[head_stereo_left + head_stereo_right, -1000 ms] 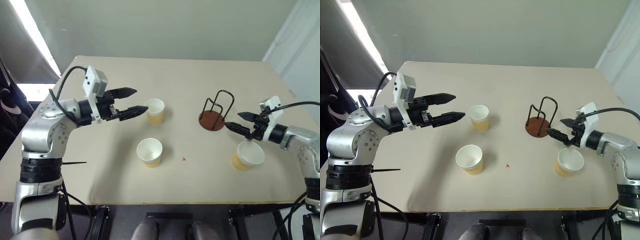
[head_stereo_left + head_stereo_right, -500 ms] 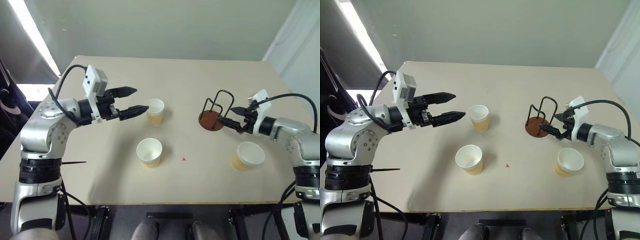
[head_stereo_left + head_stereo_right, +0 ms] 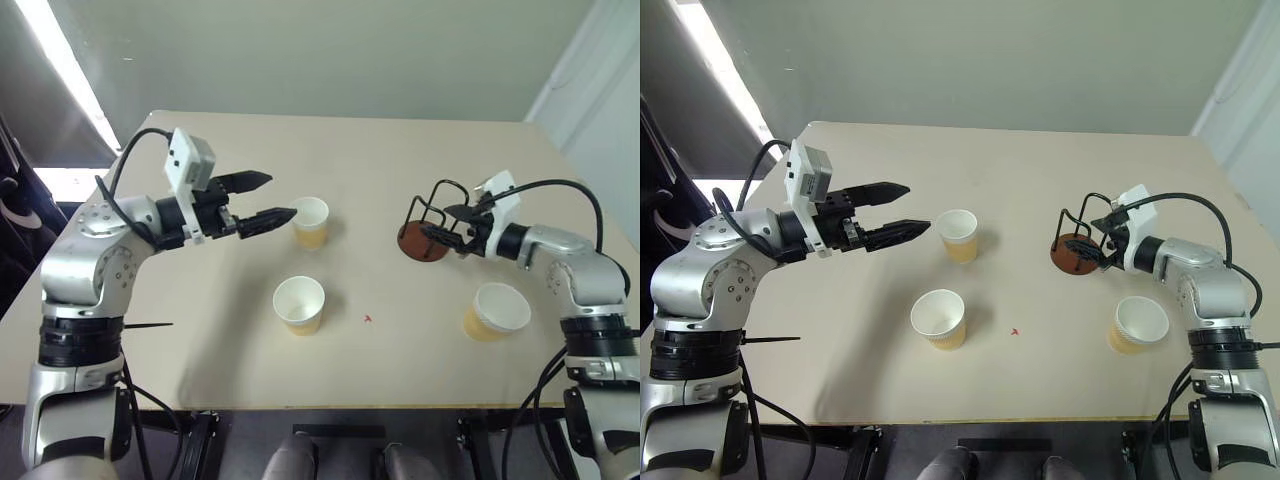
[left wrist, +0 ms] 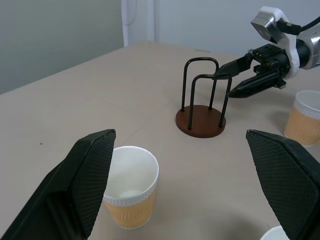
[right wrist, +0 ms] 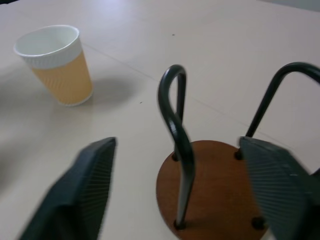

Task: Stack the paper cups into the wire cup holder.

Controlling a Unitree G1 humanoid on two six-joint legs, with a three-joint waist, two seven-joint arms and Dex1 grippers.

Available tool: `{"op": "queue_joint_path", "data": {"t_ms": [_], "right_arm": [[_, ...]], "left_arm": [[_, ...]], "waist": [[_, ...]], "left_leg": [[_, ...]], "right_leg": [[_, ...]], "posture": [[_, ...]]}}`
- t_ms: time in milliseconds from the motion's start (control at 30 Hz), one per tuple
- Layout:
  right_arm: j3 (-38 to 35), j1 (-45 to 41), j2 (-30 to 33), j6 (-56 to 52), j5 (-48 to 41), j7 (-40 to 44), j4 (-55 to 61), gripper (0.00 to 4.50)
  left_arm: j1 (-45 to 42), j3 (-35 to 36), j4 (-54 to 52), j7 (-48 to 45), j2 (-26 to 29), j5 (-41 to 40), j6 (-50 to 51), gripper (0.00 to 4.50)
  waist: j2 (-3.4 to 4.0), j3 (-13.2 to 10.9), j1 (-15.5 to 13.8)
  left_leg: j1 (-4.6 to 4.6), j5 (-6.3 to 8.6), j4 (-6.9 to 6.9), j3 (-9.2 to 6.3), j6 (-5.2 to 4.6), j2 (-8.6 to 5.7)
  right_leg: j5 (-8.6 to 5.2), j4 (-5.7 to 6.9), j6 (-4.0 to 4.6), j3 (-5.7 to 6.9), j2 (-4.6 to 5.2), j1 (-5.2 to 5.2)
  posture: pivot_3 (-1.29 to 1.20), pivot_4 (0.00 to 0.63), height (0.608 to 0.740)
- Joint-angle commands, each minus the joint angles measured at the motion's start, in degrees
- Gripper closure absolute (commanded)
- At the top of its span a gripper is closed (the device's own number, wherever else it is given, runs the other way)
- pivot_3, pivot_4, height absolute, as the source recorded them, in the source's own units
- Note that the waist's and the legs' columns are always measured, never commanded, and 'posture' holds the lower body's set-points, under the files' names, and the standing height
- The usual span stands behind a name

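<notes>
Three paper cups stand upright on the beige table [image 3: 200, 370]: one at the far middle [image 3: 310, 222], one nearer me [image 3: 300, 304], one at the near right [image 3: 495, 311]. The wire cup holder [image 3: 428, 228], a rust-brown disc with black wire loops, stands empty right of centre. My right gripper [image 3: 437, 222] is at the holder, open, with one wire loop [image 5: 175, 120] between its fingers. My left gripper [image 3: 279, 197] hovers open just left of the far cup [image 4: 129, 192], its lower fingertip close to the rim.
A small red mark [image 3: 368, 319] lies on the table between the near cups. The table's front edge [image 3: 400, 404] runs close below the near cups. A grey wall rises behind the far edge.
My right gripper has moved forward and left, from above the near right cup to the holder, where its fingers now straddle a wire loop. The left arm and the cups have stayed put.
</notes>
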State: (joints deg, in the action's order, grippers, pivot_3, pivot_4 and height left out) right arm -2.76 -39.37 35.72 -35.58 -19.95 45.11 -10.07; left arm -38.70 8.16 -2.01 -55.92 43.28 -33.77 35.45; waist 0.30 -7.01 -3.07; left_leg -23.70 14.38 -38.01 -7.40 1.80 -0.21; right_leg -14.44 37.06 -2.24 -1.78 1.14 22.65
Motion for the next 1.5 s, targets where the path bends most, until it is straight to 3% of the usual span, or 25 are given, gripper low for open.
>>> {"op": "queue_joint_path", "data": {"t_ms": [33, 233, 267, 733, 1067, 1267, 1500], "right_arm": [[-2.3, -1.6, 1.2, -0.4, -1.0, 0.4, 1.2, 2.05], [-2.7, -1.2, 4.6, -4.6, -3.5, 3.8, 4.6, 4.25], [-2.6, -1.0, 5.1, -5.2, -4.0, 4.2, 5.7, 4.46], [-1.2, 0.2, 8.6, -9.0, -7.3, 9.1, 17.3, 4.46], [-1.1, 6.9, 12.9, -15.6, -14.9, 11.5, 36.0, 4.46], [-0.9, 8.9, 14.6, -16.2, -16.7, 11.1, 39.3, 4.46], [0.7, 10.1, 14.9, -15.6, -17.2, 10.5, 41.4, 4.46]], "left_arm": [[-0.7, 1.7, -1.2, 0.0, 0.4, -0.5, -0.9, 0.0], [-1.2, 1.5, -1.2, -1.1, 1.1, -1.1, -0.2, 0.0], [-1.1, 1.3, -1.4, -1.6, 1.4, -1.3, 0.3, 0.0], [1.0, -1.9, -7.8, -8.9, 5.8, -3.4, 5.4, 0.0], [5.1, -2.0, -17.0, -15.8, 11.6, -10.4, 11.9, 0.0], [9.1, -2.0, -21.3, -19.6, 16.1, -12.9, 13.1, 0.0], [9.0, -2.4, -21.5, -19.5, 16.3, -13.3, 13.0, 0.0]], "waist": [[0.0, 0.0, 0.0], [0.0, 0.0, -0.1], [0.0, 0.0, -0.1], [0.0, 0.0, -0.1], [0.0, 0.0, 0.1], [-0.01, 0.0, 0.1], [-0.01, 0.0, 0.2]], "left_leg": [[-0.01, 0.0, 0.0, 0.0, 0.0, 0.0], [-0.12, -0.01, 0.0, 0.0, 0.01, -0.01], [-0.13, -0.01, 0.0, 0.0, 0.02, 0.0], [-0.3, -0.02, -0.03, 0.0, 0.04, 0.0], [-0.34, -0.02, 0.0, 0.01, 0.04, 0.01], [-0.27, -0.04, -0.03, 0.01, 0.05, 0.03], [-0.26, -0.03, -0.03, 0.0, 0.03, 0.04]], "right_leg": [[0.0, 0.0, 0.0, 0.0, 0.0, 0.0], [0.0, -0.01, 0.0, 0.0, 0.0, 0.08], [0.0, 0.0, 0.0, 0.0, 0.0, 0.1], [0.0, 0.02, 0.0, 0.0, 0.0, 0.28], [0.0, -0.05, -0.01, -0.01, -0.01, 0.29], [0.0, 0.0, -0.01, -0.02, -0.01, 0.24], [0.0, 0.01, -0.01, -0.02, -0.01, 0.25]], "posture": [[0.0, 0.15, 0.74], [0.0, 0.15, 0.74], [0.0, 0.15, 0.74], [0.0, 0.15, 0.74], [0.0, 0.15, 0.74], [0.0, 0.15, 0.74], [0.0, 0.15, 0.74]]}}
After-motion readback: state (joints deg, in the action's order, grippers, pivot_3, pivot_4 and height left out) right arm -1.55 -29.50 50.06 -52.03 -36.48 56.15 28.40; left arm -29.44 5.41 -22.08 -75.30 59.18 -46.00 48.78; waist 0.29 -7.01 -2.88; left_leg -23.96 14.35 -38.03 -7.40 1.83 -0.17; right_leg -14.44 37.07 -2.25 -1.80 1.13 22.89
